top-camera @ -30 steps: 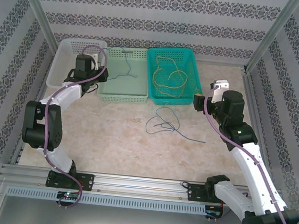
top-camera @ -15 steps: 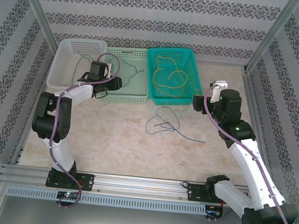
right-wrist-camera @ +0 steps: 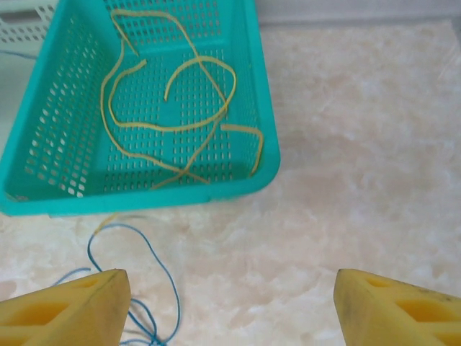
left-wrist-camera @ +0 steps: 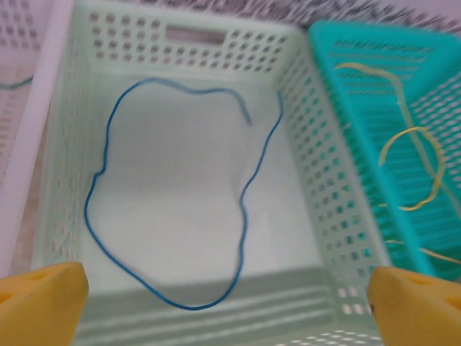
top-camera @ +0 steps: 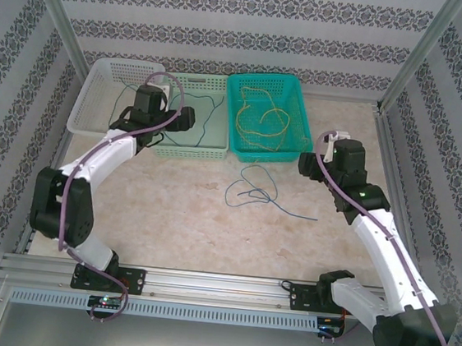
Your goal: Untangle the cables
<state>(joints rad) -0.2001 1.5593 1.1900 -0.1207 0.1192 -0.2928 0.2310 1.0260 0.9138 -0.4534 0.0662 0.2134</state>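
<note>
Far left, up against the back wall: white basket (top-camera: 90,100), thin green cable (left-wrist-camera: 16,83) lying inside it. Just beside that, pale green basket (left-wrist-camera: 317,209), and on its floor a blue cable (left-wrist-camera: 243,216) spread out in one big open loop, nothing crossing it.

Hovering right over that basket, left claw (left-wrist-camera: 229,306). Stands wide open, yellow fingers (left-wrist-camera: 39,306) far apart, gripping nothing, clear of the strand below.

Next along, touching the pale green one side to side: teal basket (right-wrist-camera: 144,198). Holds the yellow cable (right-wrist-camera: 173,128), coiled loosely over itself in several curves on the mesh floor.

Out in front of the teal basket, down on the marbled table (top-camera: 178,209): loose blue cable (top-camera: 254,194), folded into a loop with a small snarl at its near end and one tail trailing off to the right.

And on the right, right claw (right-wrist-camera: 230,303). Hangs above the table near the teal basket's front corner, fingers (right-wrist-camera: 65,310) spread apart, nothing between them, pointing down toward that loose strand without touching it.
</note>
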